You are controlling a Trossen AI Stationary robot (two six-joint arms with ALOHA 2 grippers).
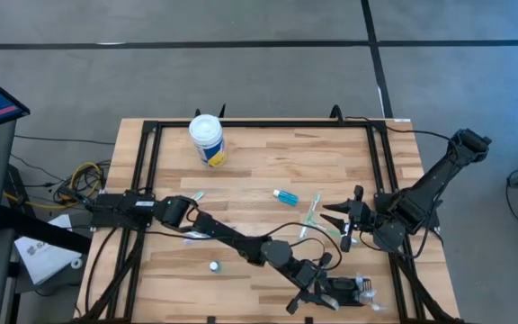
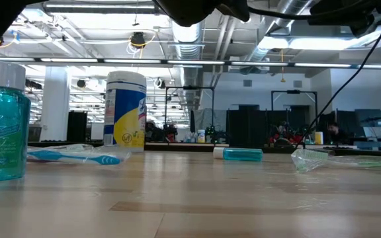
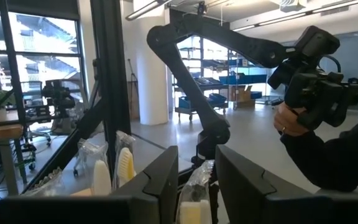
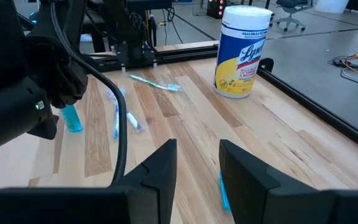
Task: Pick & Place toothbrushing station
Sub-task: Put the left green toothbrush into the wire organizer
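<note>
The toothbrushing station [image 1: 343, 292], a small black holder, lies near the table's front right corner with plastic-wrapped toothbrushes [image 1: 364, 288] at its right end. My left gripper [image 1: 320, 286] reaches it from the left, nearly level, and is open. In the left wrist view a wrapped brush head [image 3: 194, 202] stands in the gap between the fingers, and two more [image 3: 124, 168] stand beside them. The holder itself is hidden there. My right gripper [image 4: 197, 168] waits open above the table's right side [image 1: 345, 223], holding nothing. My left gripper's fingers [image 3: 166, 180] stand on either side of the wrapped brush head [image 3: 196, 186]. I cannot tell whether they touch its wrapping.
A white-lidded yellow-and-blue tub [image 1: 208, 139] stands at the far left. A small blue tube [image 1: 286, 195] and loose toothbrushes [image 1: 311, 214] lie mid-table, with a blue mouthwash bottle [image 4: 72, 118] toward the left. Beyond the table, a person's hand [image 3: 288, 121] holds a device.
</note>
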